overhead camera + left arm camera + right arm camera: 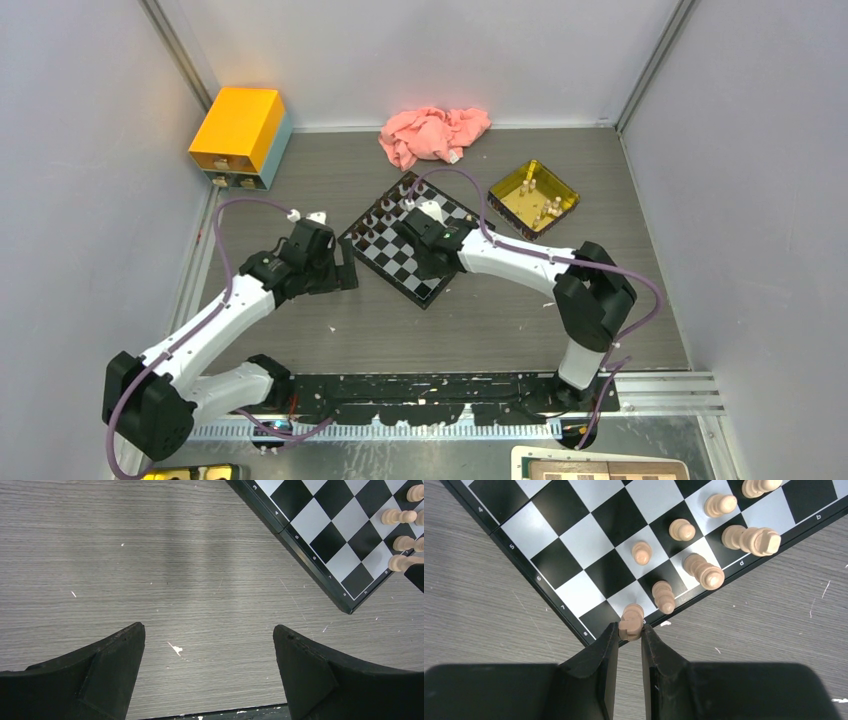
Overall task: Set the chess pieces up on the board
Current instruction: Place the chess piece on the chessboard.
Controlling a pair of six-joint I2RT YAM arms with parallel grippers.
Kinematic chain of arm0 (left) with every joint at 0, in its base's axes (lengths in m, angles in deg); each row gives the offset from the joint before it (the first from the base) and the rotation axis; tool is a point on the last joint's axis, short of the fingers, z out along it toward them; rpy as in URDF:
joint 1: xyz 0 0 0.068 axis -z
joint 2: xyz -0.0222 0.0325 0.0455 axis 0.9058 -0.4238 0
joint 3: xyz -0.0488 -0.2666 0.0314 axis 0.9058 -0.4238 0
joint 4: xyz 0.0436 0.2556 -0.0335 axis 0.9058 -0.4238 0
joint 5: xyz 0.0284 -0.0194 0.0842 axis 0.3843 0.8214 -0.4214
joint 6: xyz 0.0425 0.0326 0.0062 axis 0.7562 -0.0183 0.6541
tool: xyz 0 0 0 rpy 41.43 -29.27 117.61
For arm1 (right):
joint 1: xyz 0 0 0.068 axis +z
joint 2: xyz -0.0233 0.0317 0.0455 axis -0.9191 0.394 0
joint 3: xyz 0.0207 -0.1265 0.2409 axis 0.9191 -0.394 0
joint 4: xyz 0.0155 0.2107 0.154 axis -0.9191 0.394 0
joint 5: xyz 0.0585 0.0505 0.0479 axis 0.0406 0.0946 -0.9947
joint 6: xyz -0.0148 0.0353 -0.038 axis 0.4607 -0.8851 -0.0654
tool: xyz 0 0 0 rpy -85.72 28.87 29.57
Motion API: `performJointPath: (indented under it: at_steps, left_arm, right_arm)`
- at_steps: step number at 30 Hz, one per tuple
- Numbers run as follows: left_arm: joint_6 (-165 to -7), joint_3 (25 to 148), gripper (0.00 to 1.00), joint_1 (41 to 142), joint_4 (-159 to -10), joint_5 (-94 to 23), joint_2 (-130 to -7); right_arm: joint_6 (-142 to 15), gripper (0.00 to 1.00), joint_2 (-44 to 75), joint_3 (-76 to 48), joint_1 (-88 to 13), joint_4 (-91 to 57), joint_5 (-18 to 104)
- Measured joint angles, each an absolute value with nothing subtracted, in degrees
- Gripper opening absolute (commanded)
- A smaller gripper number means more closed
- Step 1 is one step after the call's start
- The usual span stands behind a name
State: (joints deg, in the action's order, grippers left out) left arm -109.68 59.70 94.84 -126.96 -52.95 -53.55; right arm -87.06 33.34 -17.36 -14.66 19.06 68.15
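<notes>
A pale piece (631, 620) is pinched between the closed-in fingers of the right gripper (629, 632) near the corner of the board (589, 540) nearest those fingers; whether its base touches the square cannot be told. The placing is judged best done by lowering the piece straight, centred on the light square next to the corner square. The fingers should be parted only once it is seated, so that the neighbouring pale piece (664, 597), just beyond the fingertips, is not knocked. Further pale chess pieces (681, 530) are ranged in two rows ahead and to the right of the tips, each apart from the next. The left gripper (209, 630) is held spread wide and empty over bare table (150, 555), with the board's edge ahead and to its right, well clear of the fingers. In the top view, dark pieces (385, 212) are seen on the board's far side, beyond the right gripper. A yellow tray (556, 182) with spare pale pieces (547, 209) lies further off to its right.
</notes>
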Motion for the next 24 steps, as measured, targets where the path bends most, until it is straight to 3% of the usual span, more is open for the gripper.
performJointPath:
  at_steps: [19,24]
  left_arm:
    - [-109.65,59.57,1.00,94.84,-125.93,-52.60,-55.23]
    - [-109.65,59.22,1.00,94.84,-125.82,-52.58,-55.40]
  right_arm:
    - [-87.10,0.03,35.07,-18.67,-15.66,16.72,66.08]
    - [-87.17,0.10,35.09,-19.00,-15.88,16.65,65.82]
